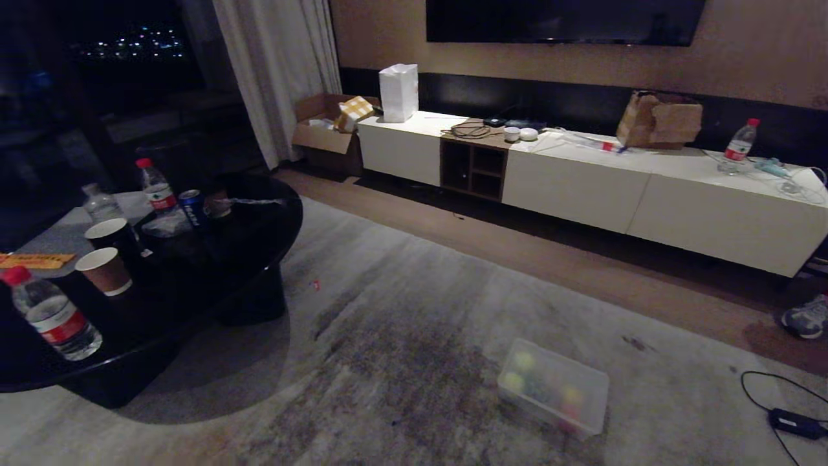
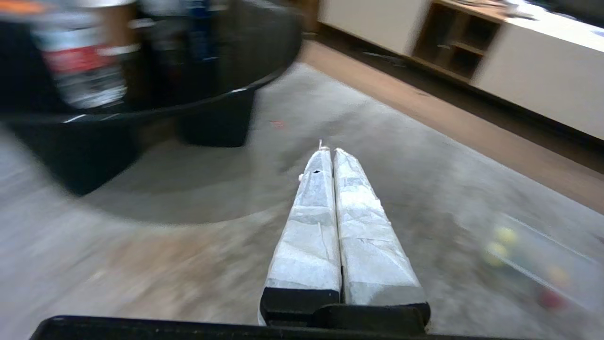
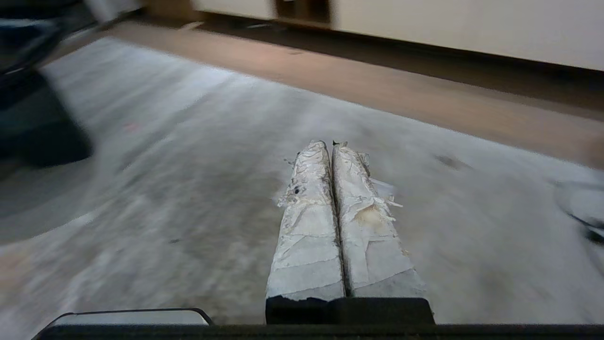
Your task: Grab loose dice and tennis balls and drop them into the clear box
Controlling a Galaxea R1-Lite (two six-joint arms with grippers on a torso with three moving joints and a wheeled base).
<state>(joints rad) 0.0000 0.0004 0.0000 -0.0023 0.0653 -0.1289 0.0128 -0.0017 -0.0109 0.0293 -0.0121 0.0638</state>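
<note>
Blurring dice (image 1: 572,396) inside clear box (image 1: 585,424)

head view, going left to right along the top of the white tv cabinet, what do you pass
white paper bag → coiled black cable → two small white round things → brown paper bag → water bottle with red cap

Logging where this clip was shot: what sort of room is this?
Probably a living room or hotel suite: a wall TV above a long low white cabinet, a rug, and a dark coffee table.
</note>
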